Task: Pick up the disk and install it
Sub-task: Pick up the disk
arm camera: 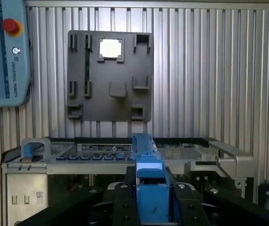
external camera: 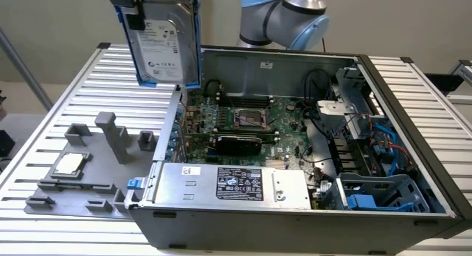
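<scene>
The disk, a silver-grey drive with a white label in blue carrier rails, hangs upright in the air above the far corner of the open computer case, toward the exterior view's left. My gripper grips it from above by its top edge. In the wrist view the black fingers are clamped on both sides of the disk's blue rail, so the gripper is shut on it. The case lies below the disk.
Inside the case are the motherboard, a power supply and a blue drive cage at the near right. A grey fixture plate holding a small silver chip lies left of the case. A teach pendant rests on the slatted table.
</scene>
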`<control>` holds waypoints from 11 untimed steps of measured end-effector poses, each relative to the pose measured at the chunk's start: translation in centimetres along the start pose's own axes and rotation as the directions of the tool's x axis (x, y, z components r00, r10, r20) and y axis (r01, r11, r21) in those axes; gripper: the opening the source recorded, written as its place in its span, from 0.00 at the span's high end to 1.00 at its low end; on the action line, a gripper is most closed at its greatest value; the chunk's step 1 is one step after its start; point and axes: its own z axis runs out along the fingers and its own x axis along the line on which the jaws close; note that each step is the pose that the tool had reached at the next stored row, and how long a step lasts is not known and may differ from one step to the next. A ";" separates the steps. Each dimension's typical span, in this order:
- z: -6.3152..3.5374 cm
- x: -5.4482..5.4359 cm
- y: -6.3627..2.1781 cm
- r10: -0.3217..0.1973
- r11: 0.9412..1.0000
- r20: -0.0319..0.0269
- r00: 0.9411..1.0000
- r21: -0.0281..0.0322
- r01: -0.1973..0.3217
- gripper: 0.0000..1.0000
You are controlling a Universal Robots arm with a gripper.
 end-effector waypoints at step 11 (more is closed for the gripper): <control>-0.13 1.5 -5.01 0.000 1.000 0.000 1.000 0.000 0.000 1.00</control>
